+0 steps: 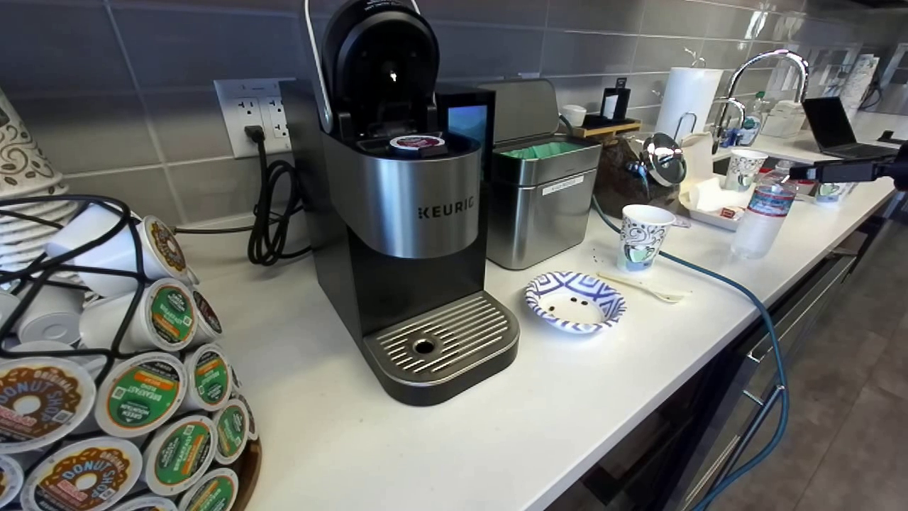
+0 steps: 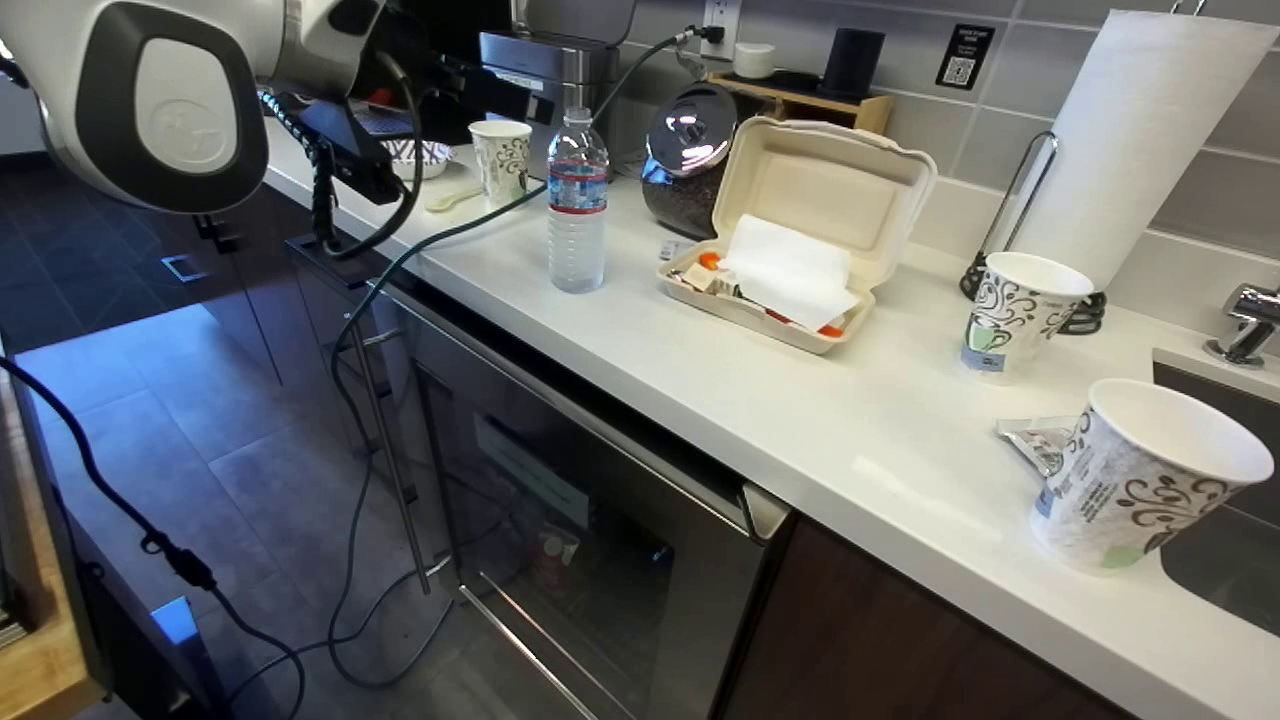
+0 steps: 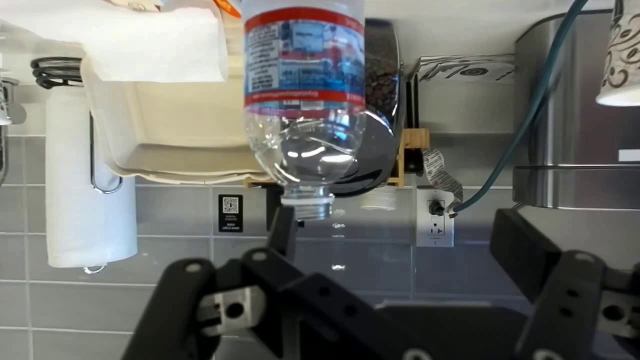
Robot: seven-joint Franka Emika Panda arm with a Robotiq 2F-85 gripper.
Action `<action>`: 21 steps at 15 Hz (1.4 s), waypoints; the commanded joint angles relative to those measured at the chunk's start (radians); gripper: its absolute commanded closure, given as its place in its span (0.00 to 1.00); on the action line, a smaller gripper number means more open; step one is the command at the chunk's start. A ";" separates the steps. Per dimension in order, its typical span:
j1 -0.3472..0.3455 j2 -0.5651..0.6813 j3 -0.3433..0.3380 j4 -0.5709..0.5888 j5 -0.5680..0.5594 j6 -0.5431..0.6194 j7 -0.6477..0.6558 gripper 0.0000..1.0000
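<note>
I'm holding my pincer (image 3: 398,225) wide open, gripping nothing. A water bottle (image 3: 305,65) is standing upright on the bench (image 2: 760,420), right by me; in the wrist view I'm overlapping the edge of its neck (image 3: 315,197). Depth is looking murky there, so I'm not calling contact. Behind the bottle, a bean jar (image 2: 680,195) is sitting beside an open food box (image 2: 830,190) that's holding white paper (image 2: 790,265). A blue-green cable (image 3: 533,107) is running between the bottle and a paper cup (image 1: 642,241). Farther along, a patterned bowl (image 1: 613,312) is sitting beside a coffee machine (image 1: 404,199), whose lid (image 1: 379,71) is standing up.
</note>
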 commanded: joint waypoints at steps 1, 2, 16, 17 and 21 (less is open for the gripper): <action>-0.021 -0.027 0.073 -0.041 0.196 0.000 -0.083 0.00; -0.006 -0.019 0.064 -0.045 0.243 0.000 -0.108 0.00; -0.083 0.125 0.111 0.146 -0.026 0.008 -0.066 0.00; -0.095 0.135 0.118 0.154 -0.022 0.008 -0.059 0.00; -0.138 0.133 0.159 0.174 -0.049 0.008 -0.040 0.00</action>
